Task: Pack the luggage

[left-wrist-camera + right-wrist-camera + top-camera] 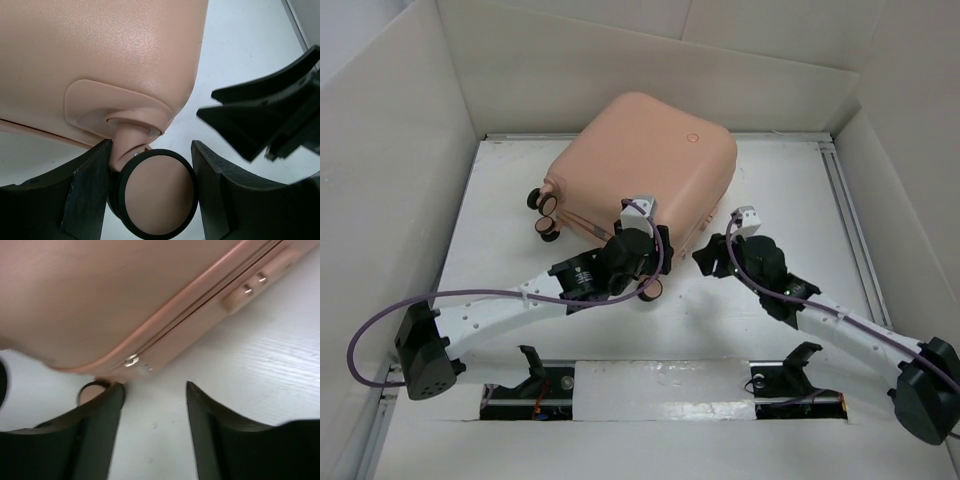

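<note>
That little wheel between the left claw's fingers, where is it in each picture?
Top external: wheel at the luggage's near corner, near picture centre.
Left wrist: bottom centre, inside the open left claw.
Right wrist: lower left, half hidden by the right claw; probably the same wheel.
Shared landmark: the luggage's peach shell.

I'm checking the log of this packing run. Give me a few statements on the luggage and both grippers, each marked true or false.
1. The luggage is shut. True.
2. One wheel sits between the fingers of the left gripper. True.
3. The right gripper is clamped on a wheel. False: it is open and holds nothing, facing the luggage's seam.
4. The luggage stands upright on its wheels. False: it lies flat on the table.
</note>
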